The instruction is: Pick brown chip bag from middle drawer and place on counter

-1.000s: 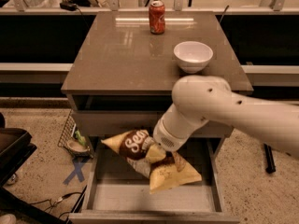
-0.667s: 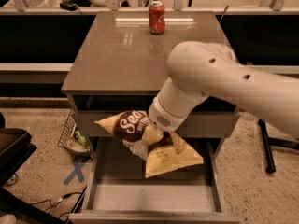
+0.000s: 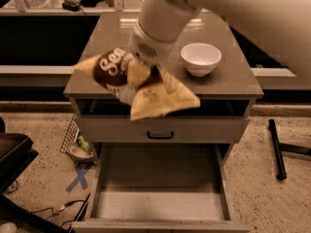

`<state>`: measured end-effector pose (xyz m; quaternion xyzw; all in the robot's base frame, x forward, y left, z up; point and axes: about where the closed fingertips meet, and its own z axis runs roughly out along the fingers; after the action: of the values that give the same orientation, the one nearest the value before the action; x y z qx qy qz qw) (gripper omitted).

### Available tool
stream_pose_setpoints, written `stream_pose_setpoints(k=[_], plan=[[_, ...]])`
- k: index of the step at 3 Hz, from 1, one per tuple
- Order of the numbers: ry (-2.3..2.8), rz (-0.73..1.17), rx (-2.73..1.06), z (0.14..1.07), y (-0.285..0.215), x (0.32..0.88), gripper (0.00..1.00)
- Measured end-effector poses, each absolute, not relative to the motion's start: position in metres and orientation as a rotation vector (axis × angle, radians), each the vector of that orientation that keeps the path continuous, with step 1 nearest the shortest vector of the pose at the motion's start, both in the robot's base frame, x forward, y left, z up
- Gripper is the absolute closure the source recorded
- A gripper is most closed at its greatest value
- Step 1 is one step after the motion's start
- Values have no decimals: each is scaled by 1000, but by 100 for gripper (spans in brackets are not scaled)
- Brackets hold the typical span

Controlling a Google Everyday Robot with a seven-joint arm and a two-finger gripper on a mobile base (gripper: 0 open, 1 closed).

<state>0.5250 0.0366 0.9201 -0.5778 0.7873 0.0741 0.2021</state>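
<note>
The brown chip bag (image 3: 116, 74) hangs in the air, level with the front edge of the counter (image 3: 233, 81), its yellow-tan end (image 3: 163, 101) drooping in front of the cabinet. My gripper (image 3: 146, 72) is shut on the bag's middle, with my white arm reaching down from the upper right. The middle drawer (image 3: 160, 198) stands pulled open below, its pale floor bare. The bag hides the gripper's fingertips.
A white bowl (image 3: 200, 58) sits on the counter right of the bag. A closed drawer front with a black handle (image 3: 160, 135) is above the open drawer. A wire basket (image 3: 77, 147) stands on the floor at left, a black bar (image 3: 277, 149) at right.
My arm has lifted the chip bag up out of the drawer to counter height. The red can at the counter's back is now hidden behind the arm.
</note>
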Motion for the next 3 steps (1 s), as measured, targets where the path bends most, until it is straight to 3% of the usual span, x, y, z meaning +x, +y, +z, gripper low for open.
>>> stream_pose_setpoints(k=[1, 3], plan=[[2065, 179, -1644, 973, 66, 553, 100], [2066, 200, -1620, 965, 69, 568, 100]])
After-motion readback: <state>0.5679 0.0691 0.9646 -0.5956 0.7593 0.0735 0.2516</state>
